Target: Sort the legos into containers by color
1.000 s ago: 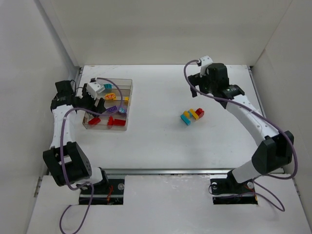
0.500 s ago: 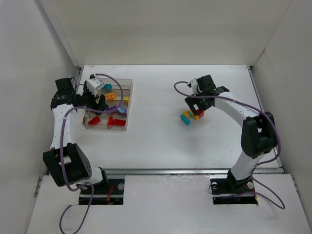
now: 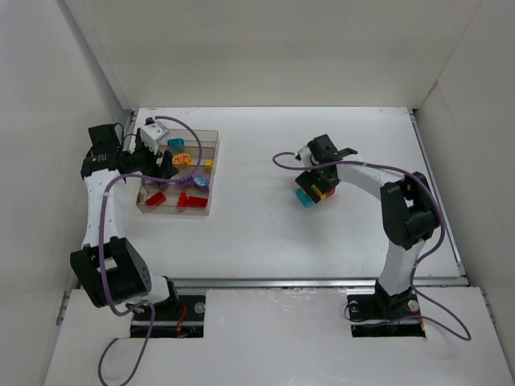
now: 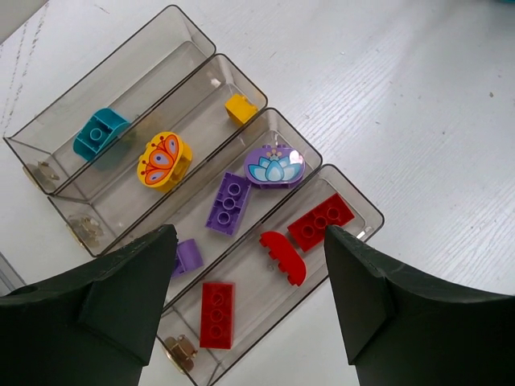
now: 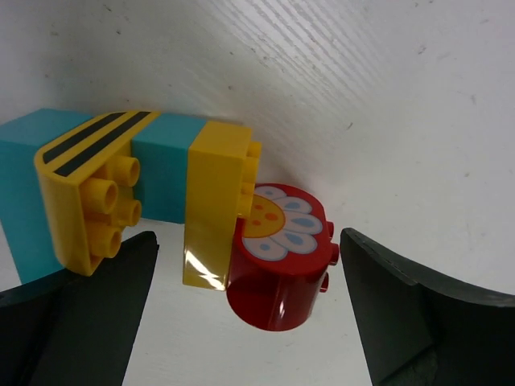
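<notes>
Right claw (image 3: 316,183) had come down from high at the back of the counter (image 3: 257,233). It now sat low over the clump of legos (image 3: 309,196) in the middle, with its fingers wide apart, one on each side and not squeezing. Left claw (image 4: 249,293) had slid back a little but still hung over the containers (image 4: 153,72) at the left. Its fingers were apart too, with nothing between them.

The clump was a teal block (image 5: 173,169), a yellow striped piece (image 5: 88,193), a yellow brick (image 5: 213,209) and a round red brick (image 5: 278,269) with a flower on top, all stuck together. In the box, one slot held a teal brick (image 4: 98,133). The next held a yellow butterfly piece (image 4: 163,159) and a small yellow brick (image 4: 240,107). The third held purple pieces (image 4: 229,203), and the last held three red bricks (image 4: 322,221).

From above, the right claw covered most of the clump. One small purple brick (image 4: 189,256) was half hidden by a finger. I could not make out the tiny bits at the slot ends.
</notes>
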Controlling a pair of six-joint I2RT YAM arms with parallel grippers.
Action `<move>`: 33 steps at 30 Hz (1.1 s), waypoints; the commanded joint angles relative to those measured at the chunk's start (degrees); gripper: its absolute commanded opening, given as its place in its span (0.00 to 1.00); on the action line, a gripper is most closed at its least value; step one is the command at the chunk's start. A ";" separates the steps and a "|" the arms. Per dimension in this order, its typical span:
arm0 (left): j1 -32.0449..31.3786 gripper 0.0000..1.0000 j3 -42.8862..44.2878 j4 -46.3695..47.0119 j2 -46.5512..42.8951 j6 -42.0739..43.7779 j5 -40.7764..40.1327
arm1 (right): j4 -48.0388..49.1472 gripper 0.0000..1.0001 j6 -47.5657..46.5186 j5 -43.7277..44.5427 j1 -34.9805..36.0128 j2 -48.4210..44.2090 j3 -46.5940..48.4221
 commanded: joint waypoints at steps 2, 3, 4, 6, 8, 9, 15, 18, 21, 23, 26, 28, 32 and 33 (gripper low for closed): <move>-0.12 0.71 2.43 -0.28 -0.03 -0.63 2.46 | 1.82 1.00 -1.24 3.23 -0.08 -0.83 2.10; -0.12 0.71 2.43 -0.80 -0.03 -0.63 2.46 | 1.82 1.00 -1.24 3.84 -0.08 -0.22 2.10; -0.12 0.71 2.43 -0.81 -0.03 -0.63 2.46 | 3.04 1.00 -1.24 3.85 -0.08 -0.21 2.10; -0.12 0.71 2.43 -0.81 -0.03 -0.63 2.46 | 4.79 0.80 -1.24 3.24 -0.08 0.31 2.10; -0.12 0.71 2.43 -0.81 -0.03 -0.63 2.46 | 5.59 0.73 -1.24 2.63 -0.08 0.32 2.10; -0.12 0.71 2.43 -0.81 -0.03 -0.63 2.98 | 5.60 0.60 -1.24 2.62 -0.08 0.32 2.10; -2.75 0.76 4.46 -1.33 -0.03 -0.10 2.98 | 6.74 0.35 -0.63 -0.27 -0.08 -1.25 2.63; -7.13 0.77 6.13 -1.33 -0.03 -0.10 1.93 | 7.45 0.24 1.39 -1.16 -0.08 -2.32 3.94; -12.84 0.77 7.80 -0.81 0.49 -1.06 0.79 | 7.45 0.03 6.05 -1.69 -0.08 -4.17 6.66; -15.84 0.77 9.46 0.51 1.10 -3.34 -2.01 | 6.74 0.00 10.53 -2.82 -0.08 -6.44 10.00; -24.09 0.79 11.13 1.74 1.64 -2.57 -7.46 | 8.32 0.00 16.49 -5.73 0.53 -10.65 11.95; -30.14 0.80 11.93 2.79 1.64 -1.51 -12.65 | 10.60 0.00 18.27 -6.26 2.46 -12.51 13.26; -35.70 0.84 14.30 5.87 2.16 -2.81 -13.29 | 10.62 0.00 18.80 -1.70 7.99 -14.54 18.17; -35.72 0.86 15.52 7.44 2.16 -4.48 -11.97 | 10.61 0.00 19.33 -0.82 9.05 -15.15 18.97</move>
